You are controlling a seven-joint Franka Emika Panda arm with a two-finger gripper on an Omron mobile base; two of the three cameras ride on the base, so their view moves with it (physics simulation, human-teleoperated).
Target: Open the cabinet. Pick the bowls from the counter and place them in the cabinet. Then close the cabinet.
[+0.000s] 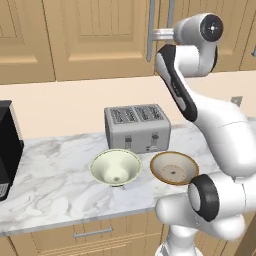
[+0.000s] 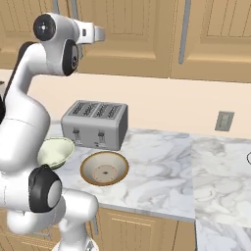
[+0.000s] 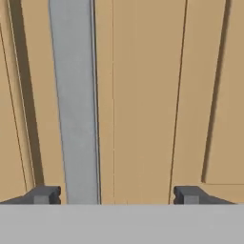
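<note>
The cabinet [image 1: 100,40] hangs above the bench [image 1: 55,185], its light-wood doors shut, each with a recessed panel framed by straight grooves. Two slim silver bar handles [image 1: 151,30] run upright side by side where the doors meet.

The white arm reaches up to that seam. In the hand view the tool [image 3: 116,195] faces the door close up, its two dark blocky fingertips [image 3: 45,194] spread wide with nothing between them but wood and one flat, brushed-grey bar [image 3: 74,100]. The bar stands just inside the tip on the left of that view; whether it touches the tip I cannot tell.

Below, the bench is a thick-edged slab of white stone veined with grey. Two round bowls sit on it in front of a boxy metal toaster [image 1: 137,128]: a deep cream bowl [image 1: 115,167] with a smooth pale inside, and just beside it a shallower brown-rimmed bowl [image 1: 174,168], apart from each other.
</note>
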